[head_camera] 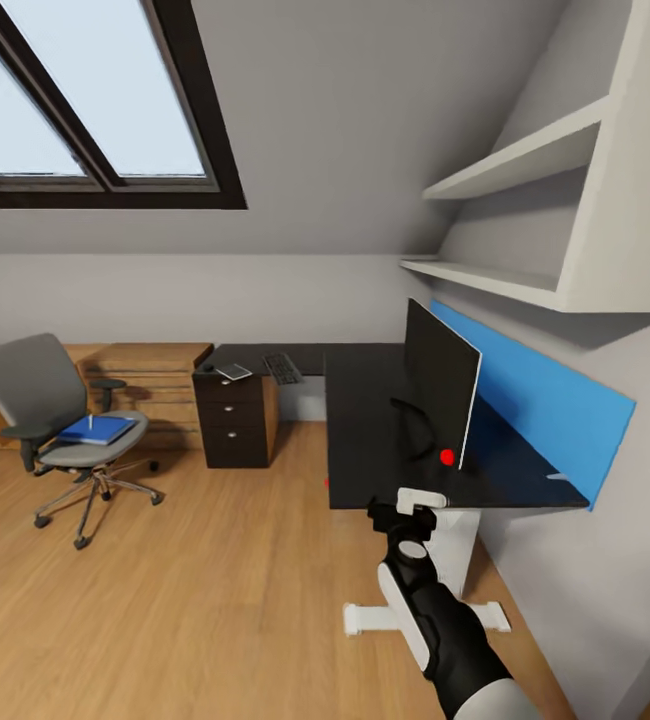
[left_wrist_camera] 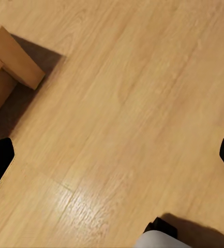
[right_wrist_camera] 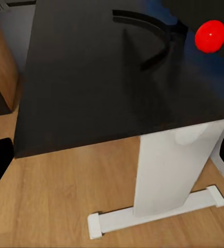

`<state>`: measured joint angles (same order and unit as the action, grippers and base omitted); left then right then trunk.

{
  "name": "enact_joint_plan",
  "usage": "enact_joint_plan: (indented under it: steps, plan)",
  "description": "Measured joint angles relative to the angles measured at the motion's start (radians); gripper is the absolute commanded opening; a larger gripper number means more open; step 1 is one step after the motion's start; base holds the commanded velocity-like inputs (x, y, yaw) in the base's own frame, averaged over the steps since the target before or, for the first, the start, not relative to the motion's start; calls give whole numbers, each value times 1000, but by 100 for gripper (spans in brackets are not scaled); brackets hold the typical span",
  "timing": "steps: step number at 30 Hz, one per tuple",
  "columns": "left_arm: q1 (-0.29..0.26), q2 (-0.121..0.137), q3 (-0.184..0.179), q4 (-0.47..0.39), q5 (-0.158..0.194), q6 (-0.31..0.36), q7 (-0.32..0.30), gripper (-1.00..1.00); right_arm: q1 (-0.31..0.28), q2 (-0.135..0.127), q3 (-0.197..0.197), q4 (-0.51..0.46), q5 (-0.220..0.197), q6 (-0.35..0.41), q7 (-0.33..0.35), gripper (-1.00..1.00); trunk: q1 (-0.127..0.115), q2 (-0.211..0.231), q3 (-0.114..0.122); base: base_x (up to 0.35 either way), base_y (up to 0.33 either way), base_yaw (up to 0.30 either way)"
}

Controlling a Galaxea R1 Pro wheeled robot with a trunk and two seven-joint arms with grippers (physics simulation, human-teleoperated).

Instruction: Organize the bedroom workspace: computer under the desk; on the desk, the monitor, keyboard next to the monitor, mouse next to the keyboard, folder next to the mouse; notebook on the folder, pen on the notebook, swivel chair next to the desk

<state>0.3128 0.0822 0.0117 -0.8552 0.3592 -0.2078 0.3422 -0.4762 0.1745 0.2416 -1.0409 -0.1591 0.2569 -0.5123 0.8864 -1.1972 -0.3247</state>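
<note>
The desk runs along the right wall on a white leg. The monitor stands on it, its red dot at a lower corner. At the desk's far end lie the keyboard, the grey notebook and the small black mouse. The swivel chair stands at the left with the blue folder on its seat and the pale pen on the folder. My right gripper is open, just short of the desk's near edge. Open too, my left gripper hangs over bare floor. The computer is out of view.
A black three-drawer unit stands under the desk's far end, with a low light-wood cabinet beside it. A blue panel and white shelves line the right wall. Wooden floor lies open between chair and desk.
</note>
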Motion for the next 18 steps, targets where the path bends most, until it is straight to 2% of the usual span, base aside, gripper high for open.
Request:
enact_joint_plan:
  steps: [3,6,10,12,15,18]
  plan:
    - [0,0,0,0,0,1,0,100,0,0,3,35,0,-41,0,100,0,0,0,157,78,0]
    - [0,0,1,-4,1,-3,1,100,3,0,25,55,3,-68,-1,100,0,0,0,46,23,0]
    - [0,0,3,-8,2,-54,4,100,28,0,36,60,5,-98,-3,100,-11,21,9,13,6,0]
    - [0,0,6,-8,4,-105,7,100,81,0,40,62,6,-135,-2,100,-19,35,15,3,2,0]
    - [0,0,6,-8,4,-122,8,100,134,0,53,61,9,-173,-3,100,-30,56,25,1,1,0]
    - [0,-1,3,-5,4,-128,5,100,205,0,95,62,11,-212,-6,100,-42,77,34,0,0,0]
